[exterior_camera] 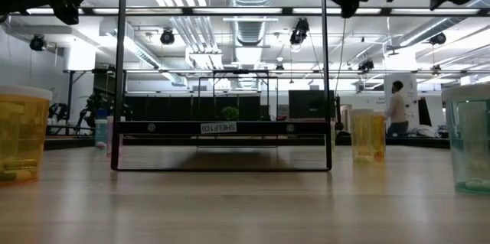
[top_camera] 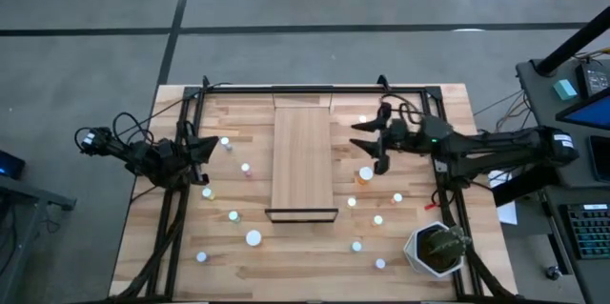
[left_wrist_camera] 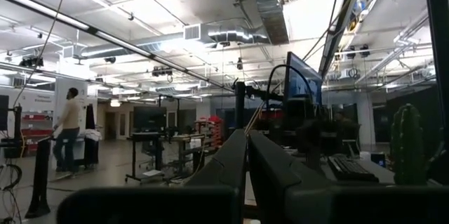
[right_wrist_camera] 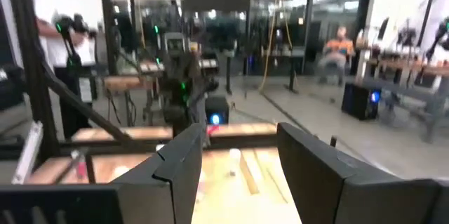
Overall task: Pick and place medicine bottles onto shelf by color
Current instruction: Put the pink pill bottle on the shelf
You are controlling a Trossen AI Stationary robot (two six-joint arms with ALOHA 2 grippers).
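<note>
**A:** Which way does the shelf run?

**B:** The long light-wood plank shelf [top_camera: 303, 156] lies flat in the middle of the slatted wooden tabletop [top_camera: 143, 237]. Its long axis runs from the far edge toward the near edge, and a thin dark metal rail [top_camera: 301, 215] closes its near end.

**A:** And the bottles?

**B:** The small white-capped medicine bottles [top_camera: 253, 238] stand upright, scattered on both sides of the shelf, none on it. From table height, an orange one [exterior_camera: 368, 137] and a greenish one [exterior_camera: 468, 146] show.

**A:** The arms?

**B:** The left claw [top_camera: 212, 148] hovers left of the shelf, fingers pressed together, holding nothing. The right claw [top_camera: 370, 144] hangs right of the shelf, above the bottles, fingers spread and empty.

**A:** The surroundings?

**B:** A potted green cactus in a white pot [top_camera: 437, 250] sits at the near right corner. A black metal frame [top_camera: 286, 87] edges the tabletop. Beyond is grey floor and a workshop with ceiling ducts, strip lights and people [right_wrist_camera: 63, 41] standing.
</note>
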